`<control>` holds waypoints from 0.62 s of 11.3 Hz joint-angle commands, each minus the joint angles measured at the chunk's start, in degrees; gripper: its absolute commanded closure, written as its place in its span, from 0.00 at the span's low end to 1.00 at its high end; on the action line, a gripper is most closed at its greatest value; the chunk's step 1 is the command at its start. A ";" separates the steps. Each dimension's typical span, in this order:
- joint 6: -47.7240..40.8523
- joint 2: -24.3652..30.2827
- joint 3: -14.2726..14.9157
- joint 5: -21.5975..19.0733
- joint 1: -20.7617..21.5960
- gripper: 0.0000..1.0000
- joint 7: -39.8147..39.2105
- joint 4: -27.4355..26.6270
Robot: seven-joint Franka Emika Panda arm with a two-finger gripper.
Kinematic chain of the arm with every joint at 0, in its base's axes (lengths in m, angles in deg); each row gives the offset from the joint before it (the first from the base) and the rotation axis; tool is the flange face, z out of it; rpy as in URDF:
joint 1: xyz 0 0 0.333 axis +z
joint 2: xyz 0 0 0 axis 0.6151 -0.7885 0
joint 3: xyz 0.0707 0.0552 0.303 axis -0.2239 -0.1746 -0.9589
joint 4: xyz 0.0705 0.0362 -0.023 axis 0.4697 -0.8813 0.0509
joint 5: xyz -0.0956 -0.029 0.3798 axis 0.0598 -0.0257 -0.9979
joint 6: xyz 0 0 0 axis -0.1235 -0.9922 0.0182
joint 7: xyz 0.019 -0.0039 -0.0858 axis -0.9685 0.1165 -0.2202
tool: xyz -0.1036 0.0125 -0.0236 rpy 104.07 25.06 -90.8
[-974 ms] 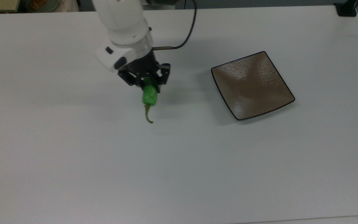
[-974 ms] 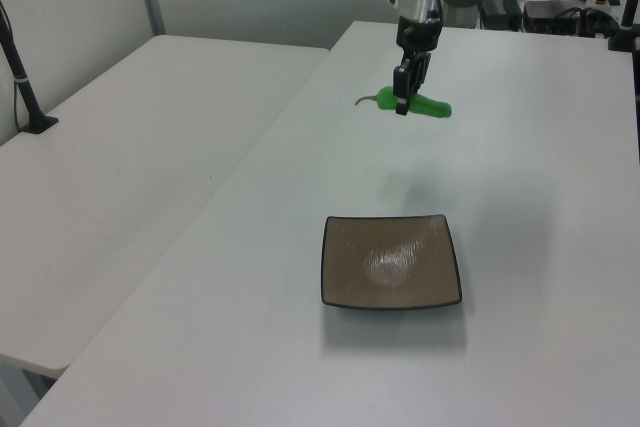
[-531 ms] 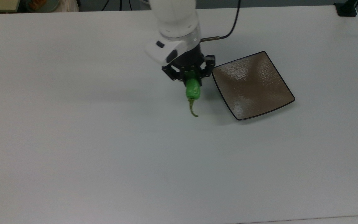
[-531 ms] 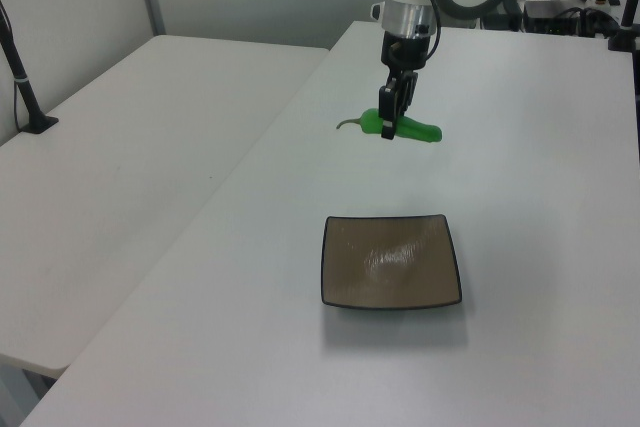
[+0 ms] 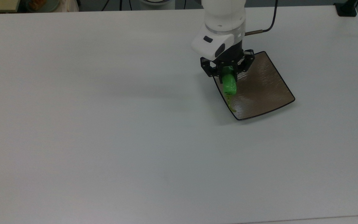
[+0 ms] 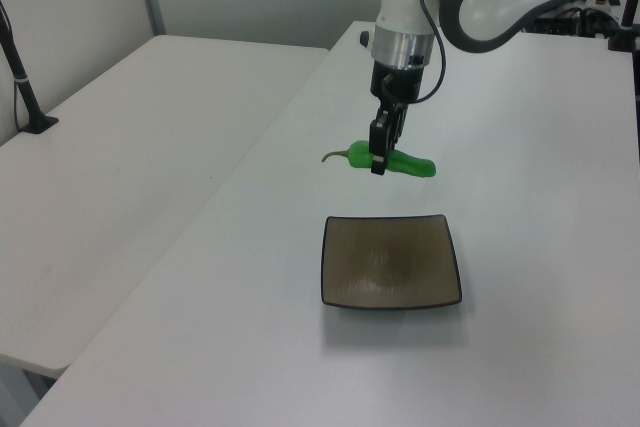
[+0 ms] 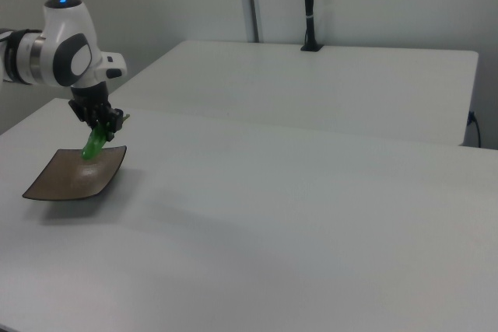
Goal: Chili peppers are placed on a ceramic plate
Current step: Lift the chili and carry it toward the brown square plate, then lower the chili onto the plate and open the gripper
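Observation:
A bright green chili pepper (image 5: pixel 229 86) with a thin olive stem hangs in the air, and my gripper (image 5: pixel 227 73) is shut on it. In the top view the pepper overlaps the left edge of the square brown ceramic plate (image 5: pixel 259 90). The left view has the chili pepper (image 6: pixel 405 162) lying level in the gripper (image 6: pixel 379 157), well above the ceramic plate (image 6: pixel 391 262) and toward its far edge. From the right view, the chili pepper (image 7: pixel 93 144) hangs from the gripper (image 7: pixel 99 130) over the ceramic plate (image 7: pixel 71 176).
The plate lies on a wide white table (image 5: pixel 104 140). A black cable (image 5: pixel 264 29) runs from the arm's wrist. A second white table (image 6: pixel 130 147) stands beside it, with a black post (image 6: pixel 25 87) on it.
The arm has carried the pepper toward the top view's right, from the open table to the plate's left edge. The plate has stayed in place.

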 commanded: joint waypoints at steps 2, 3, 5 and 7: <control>6.04 -2.91 -0.65 5.68 3.85 0.75 7.58 -1.29; 7.79 -3.53 -0.65 6.12 4.73 0.75 8.20 -1.72; 9.13 -4.67 -0.65 7.18 6.22 0.69 8.29 -1.73; 9.65 -6.17 -0.65 9.11 7.27 0.41 8.38 -1.73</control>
